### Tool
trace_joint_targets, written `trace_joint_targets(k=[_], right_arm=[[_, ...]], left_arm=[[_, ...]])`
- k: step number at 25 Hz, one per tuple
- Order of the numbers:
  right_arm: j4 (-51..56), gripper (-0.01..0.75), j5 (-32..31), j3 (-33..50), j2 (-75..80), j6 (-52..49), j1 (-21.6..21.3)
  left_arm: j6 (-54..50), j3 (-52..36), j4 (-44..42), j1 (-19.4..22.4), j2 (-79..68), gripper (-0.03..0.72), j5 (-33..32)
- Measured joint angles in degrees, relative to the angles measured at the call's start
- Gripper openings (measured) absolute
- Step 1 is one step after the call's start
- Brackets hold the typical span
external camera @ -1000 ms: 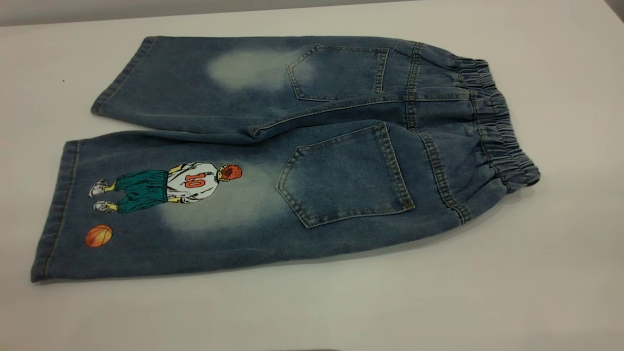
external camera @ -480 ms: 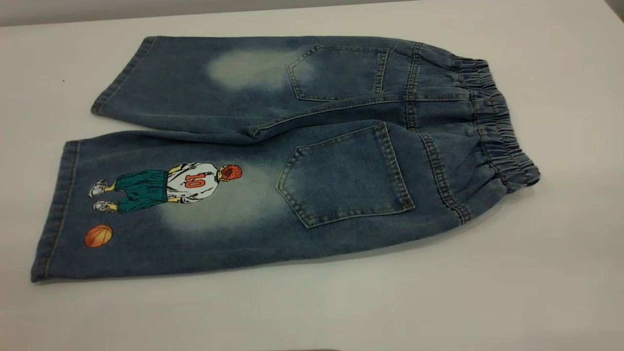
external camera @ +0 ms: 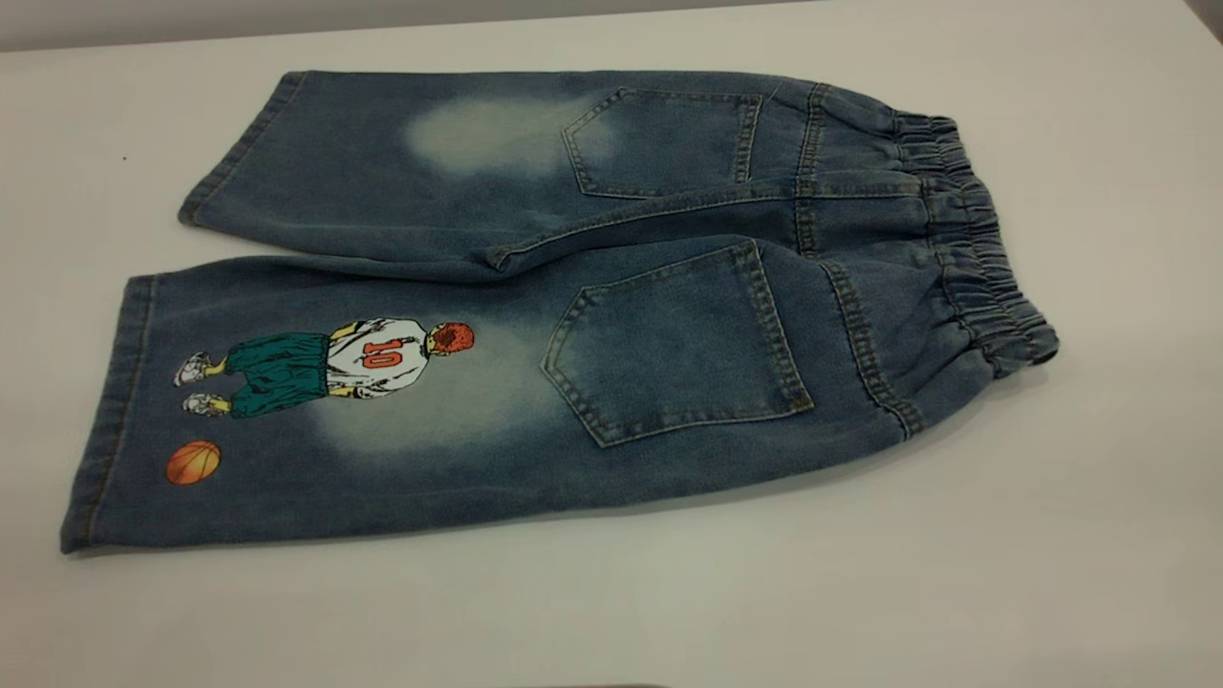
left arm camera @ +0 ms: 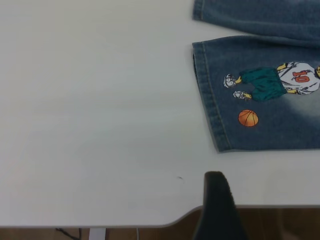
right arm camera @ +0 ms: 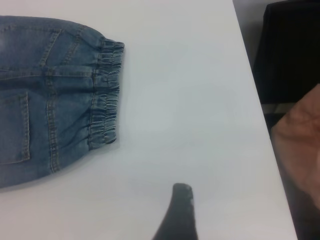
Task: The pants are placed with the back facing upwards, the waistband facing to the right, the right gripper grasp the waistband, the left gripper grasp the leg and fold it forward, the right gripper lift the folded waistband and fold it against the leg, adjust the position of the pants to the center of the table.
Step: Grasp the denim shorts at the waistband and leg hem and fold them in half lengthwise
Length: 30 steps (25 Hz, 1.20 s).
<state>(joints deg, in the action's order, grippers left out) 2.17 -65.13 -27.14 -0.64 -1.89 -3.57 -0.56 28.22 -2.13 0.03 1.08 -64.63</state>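
Observation:
The pants (external camera: 669,325) lie flat on the table (external camera: 1051,535), back up, with both patch pockets showing. The waistband (external camera: 975,239) is at the right end. The leg (external camera: 315,411) with the number 10 player and the orange ball is the nearer one, its hem at the left. Neither gripper appears in the exterior view. In the left wrist view a black part of my left gripper (left arm camera: 216,205) hovers near the table's edge, short of the leg's hem (left arm camera: 207,95). In the right wrist view a black part of my right gripper (right arm camera: 179,210) is over bare table, apart from the waistband (right arm camera: 105,95).
The plain leg (external camera: 382,162) with a pale faded patch lies behind the printed one. The table's edge (left arm camera: 100,224) runs close to the left gripper. Past the table's right edge are a dark object (right arm camera: 290,50) and a pinkish-brown shape (right arm camera: 300,135).

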Motion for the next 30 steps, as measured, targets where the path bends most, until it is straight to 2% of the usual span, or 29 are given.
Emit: trace_joint_targets(k=[9, 14, 17, 22, 25, 30], right_arm=[[0.6, 0.584, 0.1, 0.0, 0.0, -0.8, 0.0], [-0.3, 0.584, 1.4, -0.7, 3.8, -4.6, 0.0], [0.0, 0.584, 5.7, -2.8, 10.7, -4.9, 0.0], [5.8, 0.584, 15.6, -5.5, 27.2, -3.1, 0.0], [10.7, 0.584, 19.5, -5.5, 38.7, 0.6, 0.0], [19.5, 0.584, 24.4, -5.5, 55.3, 6.8, 0.0]], left_arm=[[-0.9, 0.0, 0.0, 0.0, -0.2, 0.442, 0.0], [-3.1, 1.9, -0.2, 0.0, -7.5, 0.442, 1.8], [-4.6, 3.9, -0.2, 0.0, -16.2, 0.442, 6.5], [-5.1, 6.7, 2.1, 0.0, -33.1, 0.442, 20.6], [-1.6, 7.8, 6.6, 0.0, -43.3, 0.442, 27.9], [9.2, 8.2, 17.1, 0.0, -56.1, 0.442, 34.3]])
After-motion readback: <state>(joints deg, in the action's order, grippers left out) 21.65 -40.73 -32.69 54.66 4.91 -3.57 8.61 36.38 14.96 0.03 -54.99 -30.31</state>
